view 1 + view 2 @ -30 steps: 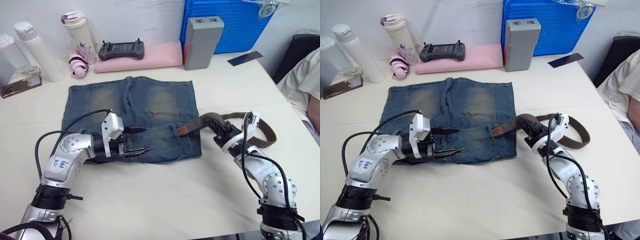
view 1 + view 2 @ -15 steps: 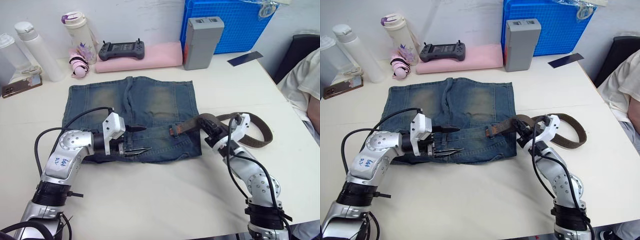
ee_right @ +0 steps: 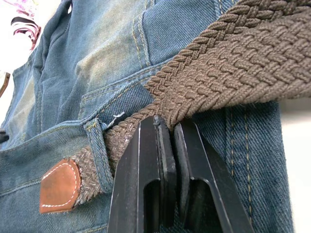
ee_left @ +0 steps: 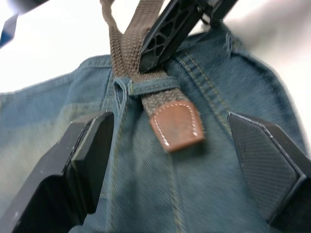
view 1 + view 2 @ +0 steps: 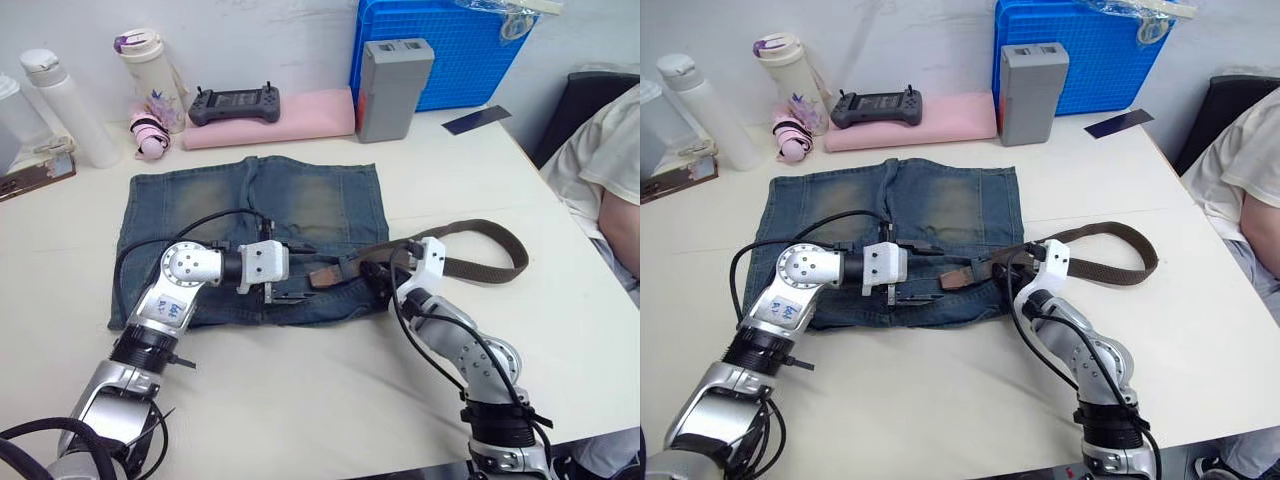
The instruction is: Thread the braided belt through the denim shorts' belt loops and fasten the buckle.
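Your right hand [image 3: 167, 145], pinching the brown woven belt [image 3: 228, 73], has pushed its leather tip [image 4: 176, 125] through one blue denim loop [image 4: 148, 87]; your left hand [image 4: 170, 160] waits wide open to grab it.

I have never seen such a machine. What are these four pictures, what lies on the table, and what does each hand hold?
This is a humanoid robot with two arms; each ends in a hand of two black fingers. Two pictures come from cameras in its head, looking down over the table. The other two come from cameras on the wrists, looking along the fingers.

On the table lie denim shorts. A braided belt runs from the right onto the waistband. Its brown leather tip has passed under one belt loop.

The right hand is shut on the belt just before that loop. The left hand is open, its fingers on either side of the tip, not yet gripping.

Behind stand bottles, a black controller, a grey box and a blue crate.
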### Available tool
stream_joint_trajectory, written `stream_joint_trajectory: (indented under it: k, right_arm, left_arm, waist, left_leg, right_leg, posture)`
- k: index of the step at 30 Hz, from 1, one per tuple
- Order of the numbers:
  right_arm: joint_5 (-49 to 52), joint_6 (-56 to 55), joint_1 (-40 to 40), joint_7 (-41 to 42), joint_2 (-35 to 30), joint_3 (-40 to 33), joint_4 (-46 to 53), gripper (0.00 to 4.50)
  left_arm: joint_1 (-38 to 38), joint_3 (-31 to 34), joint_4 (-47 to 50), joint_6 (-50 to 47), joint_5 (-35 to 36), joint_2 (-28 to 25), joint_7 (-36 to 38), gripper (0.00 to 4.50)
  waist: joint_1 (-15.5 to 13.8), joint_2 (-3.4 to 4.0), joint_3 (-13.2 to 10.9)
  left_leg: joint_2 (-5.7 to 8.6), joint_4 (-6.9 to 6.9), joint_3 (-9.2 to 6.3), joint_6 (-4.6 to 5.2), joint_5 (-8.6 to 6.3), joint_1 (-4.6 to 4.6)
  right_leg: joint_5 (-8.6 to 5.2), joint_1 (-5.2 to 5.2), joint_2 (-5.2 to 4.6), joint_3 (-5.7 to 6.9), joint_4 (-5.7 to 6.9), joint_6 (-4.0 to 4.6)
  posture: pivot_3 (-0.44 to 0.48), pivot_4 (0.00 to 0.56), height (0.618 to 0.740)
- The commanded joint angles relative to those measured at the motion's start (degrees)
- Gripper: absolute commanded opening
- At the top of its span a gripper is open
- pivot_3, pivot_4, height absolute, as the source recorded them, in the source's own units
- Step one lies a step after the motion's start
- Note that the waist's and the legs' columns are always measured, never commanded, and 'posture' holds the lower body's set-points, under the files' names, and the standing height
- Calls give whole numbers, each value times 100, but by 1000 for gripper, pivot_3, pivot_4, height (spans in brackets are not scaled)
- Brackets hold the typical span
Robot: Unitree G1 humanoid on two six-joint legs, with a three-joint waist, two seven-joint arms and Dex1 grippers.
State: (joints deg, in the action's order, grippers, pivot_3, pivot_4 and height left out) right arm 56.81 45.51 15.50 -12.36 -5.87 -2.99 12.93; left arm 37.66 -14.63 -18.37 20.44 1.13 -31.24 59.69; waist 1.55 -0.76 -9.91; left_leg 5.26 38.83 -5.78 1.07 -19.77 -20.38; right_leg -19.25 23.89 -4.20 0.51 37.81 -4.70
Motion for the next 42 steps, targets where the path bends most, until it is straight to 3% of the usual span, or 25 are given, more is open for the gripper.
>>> stream_joint_trajectory:
  k: [1, 7, 16, 19, 22, 25, 29, 34, 37, 39, 42]
  right_arm:
    - [-139, 386, -232, -50, 142, 53, -398, 0]
    - [-266, 458, -251, -12, 291, -50, -311, 0]
    - [-424, 524, -218, 114, 318, -120, -166, 0]
    - [-506, 468, -201, 275, 268, -68, -43, 0]
    - [-414, 490, -214, 489, 171, -131, 251, 1081]
    - [-127, 674, -199, 708, -148, -312, 816, 2452]
    - [-381, 711, -254, 1870, -1548, -80, 1988, 4306]
    - [-2119, -633, -382, 3646, -3314, 1135, 3005, 4414]
    - [-4728, -2517, -120, 4230, -4194, 2628, 2423, 4414]
    - [-5956, -3454, 95, 4261, -4337, 3214, 1788, 4414]
    - [-7024, -4181, 291, 4065, -4186, 3554, 1000, 4414]
  left_arm:
    - [307, -162, -437, 873, -371, 72, -28, 4063]
    - [730, -473, -1206, 1878, -954, 220, -242, 4063]
    - [934, -424, -1557, 2118, -1102, 177, -440, 20]
    - [920, -387, -1528, 2082, -1163, 127, -544, 20]
    - [850, -316, -1365, 1929, -1058, 112, -566, 0]
    - [732, -237, -1083, 1688, -879, 67, -503, 0]
    - [536, -128, -598, 1280, -574, -46, -323, 0]
    - [389, -66, -266, 1138, -436, -254, -159, 0]
    - [315, 6, -85, 1188, -385, -442, -88, 0]
    - [238, 79, 60, 1250, -310, -585, -50, 0]
    - [79, 218, 238, 1409, -236, -821, -57, 0]
  waist:
    - [6, -2, 6]
    - [7, -19, 27]
    - [1, -23, 33]
    - [2, -23, 34]
    - [-1, -23, 33]
    - [-1, -21, 32]
    - [-14, 4, 22]
    - [-5, 11, 18]
    - [-2, 10, 18]
    - [-2, 8, 18]
    - [-31, 8, 18]
  left_leg:
    - [0, 0, 0, 0, 0, 0]
    - [1, 0, 0, 1, 0, -1]
    - [1, 0, -1, 1, -1, -1]
    - [1, -1, 0, 2, -1, -1]
    - [1, -1, -1, 2, -1, -3]
    - [1, 0, 0, 2, -1, -13]
    - [8, 29, 0, 7, -4, -84]
    - [6, 26, 0, 9, -4, -104]
    - [9, 30, 5, 8, -3, -100]
    - [12, 33, 8, 9, -3, -96]
    - [14, 34, 9, 7, -2, -93]
  right_leg:
    - [0, 0, 0, 0, 0, 0]
    - [0, 0, 0, -1, 1, 0]
    - [0, 1, 0, -2, 3, 0]
    - [0, 1, 0, -4, 6, 0]
    - [0, 2, 0, -3, 5, 0]
    - [0, 13, 0, -6, 14, 0]
    - [1, 72, -4, -8, 26, -2]
    - [3, 90, -2, -1, 6, -6]
    - [3, 86, -2, -4, 9, -6]
    - [3, 84, -4, -7, 10, -7]
    - [4, 84, -6, -7, 11, -7]
  posture:
    - [0, 150, 709]
    - [0, 150, 709]
    - [0, 150, 709]
    - [0, 150, 709]
    - [0, 150, 709]
    - [0, 150, 709]
    - [0, 150, 709]
    - [0, 150, 709]
    - [0, 150, 709]
    - [0, 150, 709]
    - [0, 150, 709]
